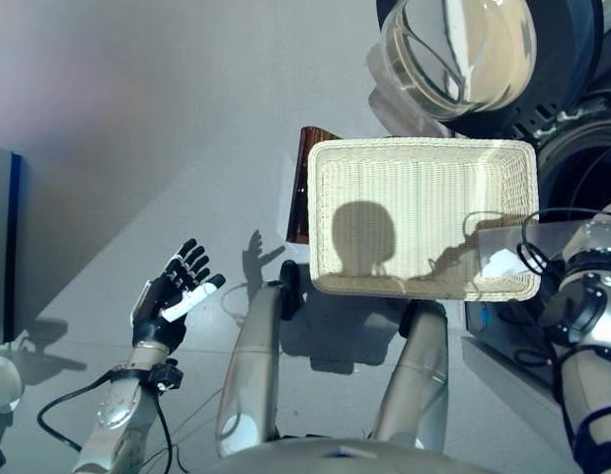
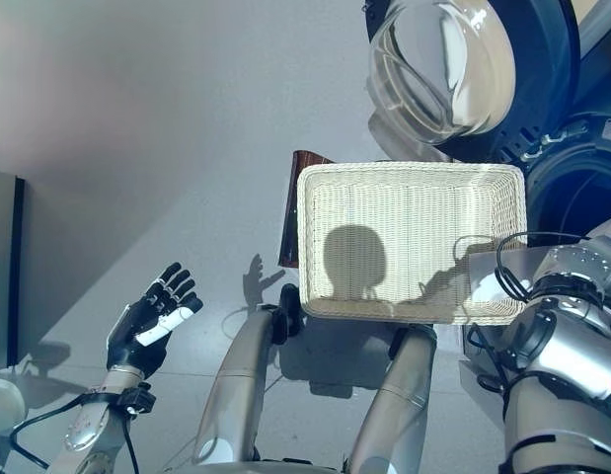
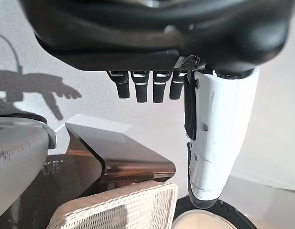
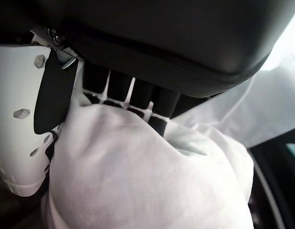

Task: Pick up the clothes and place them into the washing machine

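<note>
A white cloth [image 4: 137,176] fills the right wrist view, bunched between the white-covered thumb and the dark fingers of my right hand [image 4: 161,33], which is shut on it. The right arm reaches toward the dark drum opening of the washing machine [image 1: 581,183] at the right, and the hand itself is hidden in the eye views. The machine's round glass door [image 1: 463,49] stands swung open at the top. A white wicker basket [image 1: 423,146] sits in the middle and holds no clothes. My left hand [image 1: 172,291] hangs open at the lower left, away from everything, holding nothing.
A dark brown stand [image 1: 303,188] shows under the basket's left edge and also in the left wrist view [image 3: 118,157]. A grey cabinet edge [image 1: 1,247] stands at the far left. Bare grey floor [image 1: 137,118] spreads between them.
</note>
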`<state>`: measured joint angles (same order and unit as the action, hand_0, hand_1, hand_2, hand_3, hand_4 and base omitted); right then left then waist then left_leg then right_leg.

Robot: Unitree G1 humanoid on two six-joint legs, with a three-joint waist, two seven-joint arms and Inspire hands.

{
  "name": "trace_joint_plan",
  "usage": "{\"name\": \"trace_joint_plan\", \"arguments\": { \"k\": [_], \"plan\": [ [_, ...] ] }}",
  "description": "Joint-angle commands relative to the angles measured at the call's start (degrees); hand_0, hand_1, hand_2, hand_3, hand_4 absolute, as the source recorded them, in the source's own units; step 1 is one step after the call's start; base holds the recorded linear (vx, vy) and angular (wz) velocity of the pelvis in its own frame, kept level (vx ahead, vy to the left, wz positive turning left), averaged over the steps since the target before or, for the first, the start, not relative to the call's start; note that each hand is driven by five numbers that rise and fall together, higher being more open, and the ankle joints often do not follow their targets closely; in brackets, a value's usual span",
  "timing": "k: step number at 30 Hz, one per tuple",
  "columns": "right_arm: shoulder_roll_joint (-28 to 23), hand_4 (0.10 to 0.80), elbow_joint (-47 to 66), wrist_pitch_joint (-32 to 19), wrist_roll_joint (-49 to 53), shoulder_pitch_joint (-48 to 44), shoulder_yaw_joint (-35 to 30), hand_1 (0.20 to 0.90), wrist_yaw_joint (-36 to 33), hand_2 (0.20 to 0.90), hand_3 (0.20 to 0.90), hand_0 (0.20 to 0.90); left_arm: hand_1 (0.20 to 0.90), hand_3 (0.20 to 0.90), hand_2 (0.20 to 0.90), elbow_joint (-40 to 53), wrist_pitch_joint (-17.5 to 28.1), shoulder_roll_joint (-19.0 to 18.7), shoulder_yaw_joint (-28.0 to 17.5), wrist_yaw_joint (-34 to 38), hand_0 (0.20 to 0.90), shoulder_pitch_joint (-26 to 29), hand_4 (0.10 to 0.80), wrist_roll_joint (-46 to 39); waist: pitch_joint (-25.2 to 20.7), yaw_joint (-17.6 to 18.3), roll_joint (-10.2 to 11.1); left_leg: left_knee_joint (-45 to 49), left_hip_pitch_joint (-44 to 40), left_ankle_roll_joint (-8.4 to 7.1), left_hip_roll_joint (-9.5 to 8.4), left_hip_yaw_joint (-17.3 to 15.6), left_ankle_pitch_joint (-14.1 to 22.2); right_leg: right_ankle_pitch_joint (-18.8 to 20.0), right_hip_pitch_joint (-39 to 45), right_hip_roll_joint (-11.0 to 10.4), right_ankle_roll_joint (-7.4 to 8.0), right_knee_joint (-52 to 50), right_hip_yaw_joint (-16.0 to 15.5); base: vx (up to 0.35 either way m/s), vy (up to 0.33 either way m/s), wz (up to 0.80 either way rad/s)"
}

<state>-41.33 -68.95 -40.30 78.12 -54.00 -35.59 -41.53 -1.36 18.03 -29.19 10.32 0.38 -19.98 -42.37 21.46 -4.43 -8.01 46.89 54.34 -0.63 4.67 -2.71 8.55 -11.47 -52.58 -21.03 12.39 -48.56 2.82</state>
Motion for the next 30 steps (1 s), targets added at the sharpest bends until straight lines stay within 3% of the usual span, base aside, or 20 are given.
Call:
{"name": "trace_joint_plan", "arguments": {
  "k": [1, 7, 13, 18, 19, 22, 25, 30],
  "plan": [
    [-4.9, 0.8, 3.0, -7.9, -4.3, 1.2, 4.0, 0.9, 1.6, 0.9, 0.9, 0.9, 0.9, 0.9, 0.9, 4.0, 3.6, -2.8, -2.4, 0.6, 0.9, -2.1, 0.8, -1.4, -3.8, 0.7, -0.5, -5.8, -0.4, -5.21, 3.87, 3.6, -2.0, 1.0, -1.9, 0.9, -3.54, -0.5, -1.0, -0.004, 0.009, -0.09],
    [-2.9, 0.8, 4.6, -8.1, -4.6, 1.1, 4.7, 0.9, 1.8, 0.9, 0.9, 0.9, 0.9, 0.9, 0.9, 4.0, 3.5, -3.0, -2.3, 1.0, 0.9, -2.0, 0.8, -1.4, -3.7, 0.8, -0.2, -5.7, -0.5, -5.2, 3.96, 3.5, -2.0, 1.2, -1.6, 1.1, -3.59, -0.3, -0.9, 0.001, 0.004, -0.03],
    [-4.0, 0.8, -1.2, -2.6, -5.9, 1.3, 5.8, 0.9, 0.0, 0.9, 0.9, 0.9, 0.9, 0.9, 0.9, 3.5, 2.8, -3.8, -2.4, 0.6, 0.9, -2.4, 0.8, -0.9, -3.6, 0.6, 0.1, -5.6, -0.7, -5.16, 3.88, 3.4, -1.9, 1.2, -1.0, 0.9, -3.6, -0.1, -1.0, 0.012, -0.001, 0.0],
    [-2.1, 0.8, -2.0, 0.3, -7.2, 1.6, 7.8, 0.9, 0.8, 0.9, 0.9, 0.9, 0.9, 0.9, 0.9, 3.6, 2.5, -3.9, -2.5, 0.4, 0.9, -2.7, 0.8, -0.8, -3.6, 0.4, 0.5, -5.0, -1.2, -5.26, 3.94, 3.4, -0.6, 0.2, -0.3, 1.0, -3.38, -0.4, -1.0, 0.013, -0.001, 0.0],
    [-0.7, 0.8, -2.5, 2.9, -9.5, 1.8, 10.3, 0.9, 1.4, 0.9, 0.9, 0.9, 0.9, 0.9, 0.9, 3.7, 2.7, -4.0, -2.6, 0.3, 0.9, -3.0, 0.8, -0.7, -3.0, 0.2, 0.6, -5.2, -0.8, -4.99, 3.81, 3.3, -2.0, 1.6, -0.8, 1.0, -3.69, 0.1, -1.1, 0.0, 0.0, 0.0],
    [3.1, 0.8, -1.3, 5.2, -14.2, 3.0, 13.6, 0.9, 1.8, 0.9, 0.9, 0.9, 0.9, 0.9, 0.9, 3.9, 2.9, -3.9, -2.6, 0.3, 0.9, -3.4, 0.8, -0.6, -2.6, 0.2, 0.9, -4.8, -1.2, -5.13, 3.89, 3.1, -0.7, 0.7, -0.4, 1.2, -3.64, -0.2, -0.9, -0.023, 0.016, -0.05],
    [7.4, 0.8, 1.4, 7.6, -20.4, 5.1, 17.1, 0.9, 2.1, 0.9, 0.9, 0.9, 0.9, 0.9, 0.9, 3.6, 3.1, -3.5, -2.7, 0.6, 0.9, -3.7, 0.8, -0.3, -1.8, 0.5, 1.3, -4.7, -0.8, -4.85, 3.87, 2.9, -2.1, 2.2, -0.9, 1.5, -4.06, 0.3, -0.6, -0.058, 0.022, -0.12],
    [11.8, 0.8, 5.0, 13.8, -35.2, 9.8, 23.7, 0.9, 1.8, 0.9, 0.9, 0.9, 0.9, 0.9, 0.9, 3.0, 4.6, -2.8, -3.1, 0.4, 0.9, -4.2, 0.8, 0.2, -1.1, 0.9, 1.8, -3.8, -1.2, -5.18, 4.18, 2.8, -0.6, 1.0, -0.3, 1.6, -3.96, -0.3, -0.6, 0.02, 0.002, -0.08]
  ]
}}
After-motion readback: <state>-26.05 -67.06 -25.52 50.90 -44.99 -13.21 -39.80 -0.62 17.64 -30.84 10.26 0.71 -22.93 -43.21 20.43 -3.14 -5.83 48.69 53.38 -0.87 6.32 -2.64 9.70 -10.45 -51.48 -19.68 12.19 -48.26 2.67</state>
